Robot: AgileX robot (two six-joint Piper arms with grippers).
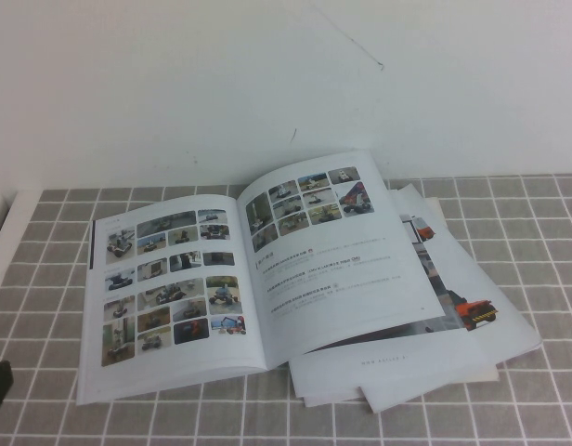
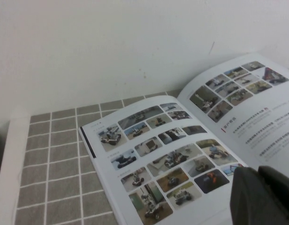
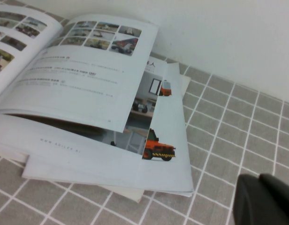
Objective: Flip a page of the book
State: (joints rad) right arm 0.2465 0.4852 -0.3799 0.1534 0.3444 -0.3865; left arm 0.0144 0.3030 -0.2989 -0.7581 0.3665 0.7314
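The book (image 1: 240, 279), a thin glossy softcover catalogue, lies open at the centre of the high view on the grey tiled tabletop (image 1: 45, 279), against a white wall (image 1: 175, 84). Its left leaf shows a photo grid; the right-hand page (image 1: 337, 260), white with small photos above text lines, arches upward. Loose white sheets with an orange-red machine picture (image 1: 472, 316) lie fanned beneath its right side. The dark left gripper (image 2: 264, 197) sits at the lower right of its wrist view, over the book's edge; the right gripper (image 3: 266, 201) is beside the sheets. Both are shut and empty.
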